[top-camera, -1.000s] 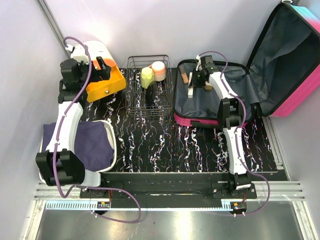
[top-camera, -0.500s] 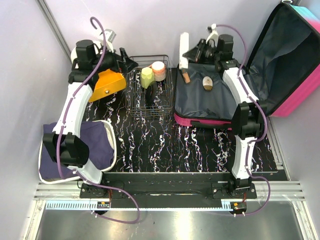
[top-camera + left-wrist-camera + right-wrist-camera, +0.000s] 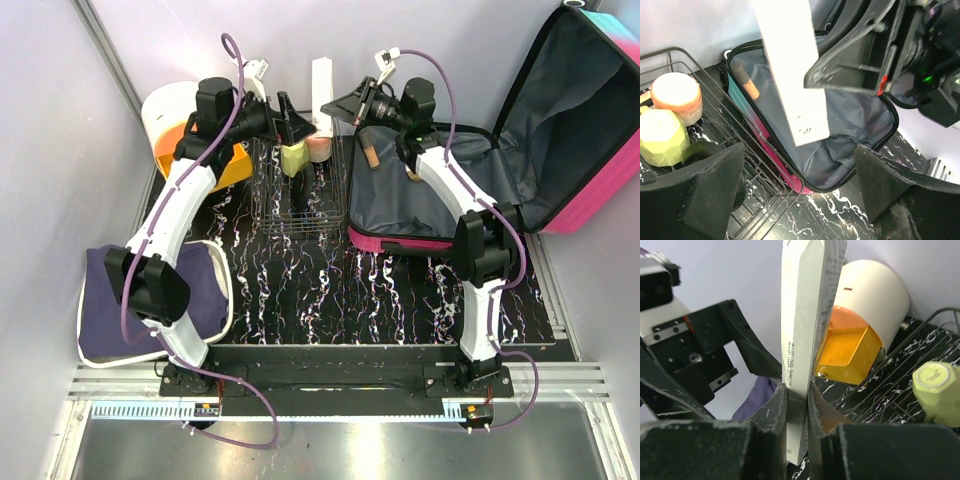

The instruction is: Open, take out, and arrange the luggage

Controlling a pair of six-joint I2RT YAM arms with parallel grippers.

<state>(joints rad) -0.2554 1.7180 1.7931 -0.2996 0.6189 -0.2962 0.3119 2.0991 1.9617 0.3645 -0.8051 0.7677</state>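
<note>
Pink luggage [image 3: 530, 150] lies open at 2 o'clock. R gripper [image 3: 335, 100] is clamped on a white box [image 3: 322, 85] above the wire basket [image 3: 262, 190] at 12. L gripper [image 3: 290, 118] is spread wide beside it. One brown tube [image 3: 372, 157] is left inside, I think.

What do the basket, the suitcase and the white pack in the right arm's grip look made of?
Basket: thin dark metal wire, an open grid, possibly coated. Luggage: glossy pink hard shell, probably plastic; inside, dull grey wrinkled fabric lining. White pack: smooth printed sheet, plastic or laminate, by its flat sealed edge; uncertain.
</note>
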